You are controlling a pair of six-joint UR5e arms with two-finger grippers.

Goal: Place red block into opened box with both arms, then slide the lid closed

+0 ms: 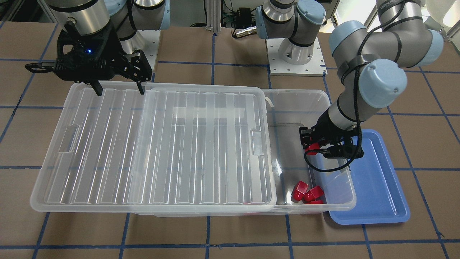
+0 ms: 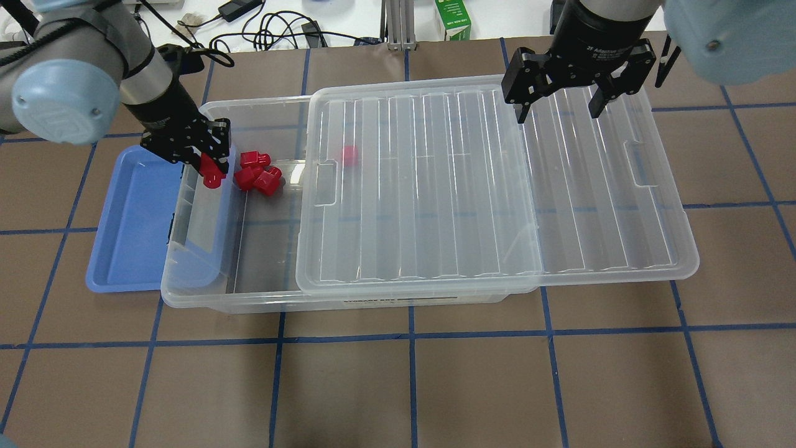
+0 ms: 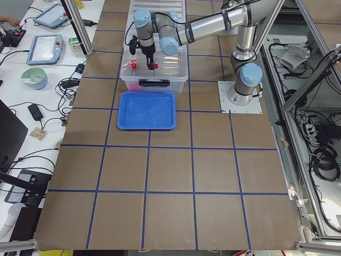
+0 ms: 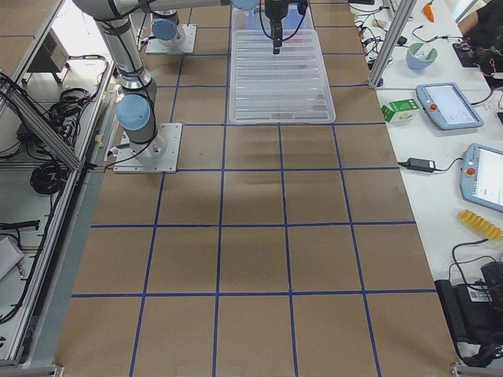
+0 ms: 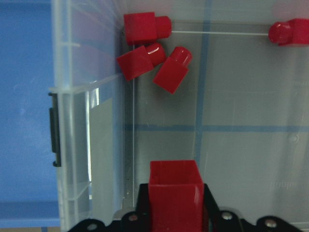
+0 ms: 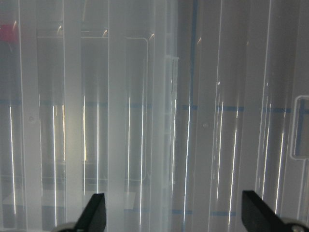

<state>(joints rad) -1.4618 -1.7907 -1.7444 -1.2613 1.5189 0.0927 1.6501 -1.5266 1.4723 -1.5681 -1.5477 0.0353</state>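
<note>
Over the open end of the clear plastic box, beside the wall next to the blue plastic tray, the left gripper is clamped on a red plastic block, glossy and square-sided. Three more red blocks lie in the box's corner away from the robot, and a fourth block sits under the ribbed clear lid. The right gripper, fingers spread wide, hangs high over the lid, and its body reads "2F Adaptive".

Left arm bent at the elbow, wrist tilted downward; left gripper has its jaws clamped on a red block. Right arm extended, wrist vertical; right gripper points straight down, jaws spread wide.
</note>
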